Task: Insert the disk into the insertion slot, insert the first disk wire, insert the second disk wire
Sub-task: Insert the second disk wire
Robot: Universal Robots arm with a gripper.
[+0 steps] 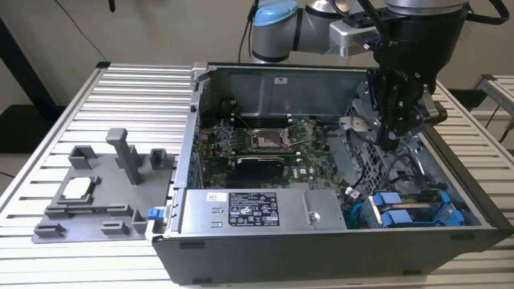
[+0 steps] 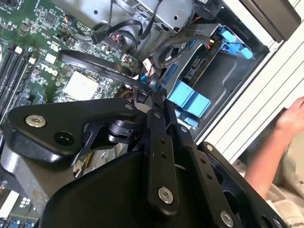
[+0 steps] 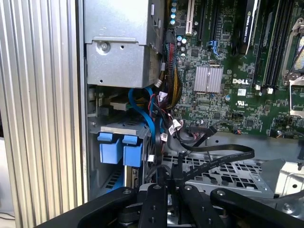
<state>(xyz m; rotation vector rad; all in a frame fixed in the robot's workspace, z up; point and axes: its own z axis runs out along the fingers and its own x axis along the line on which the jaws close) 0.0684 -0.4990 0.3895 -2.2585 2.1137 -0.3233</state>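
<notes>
Got disk sitting in the drive bay, computer case corner, exterior view's lower right, just beside power supply. Showing bright blue carrier tabs, grey metal behind. Gripper close by, pinched narrow on black flat cable.

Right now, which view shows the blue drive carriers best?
First wrist view: the blue drive carriers have their front tabs facing the camera, close and unobstructed. The exterior view shows them from above, tops more than fronts. The second wrist view shows them tilted, partly behind the tool.
</notes>
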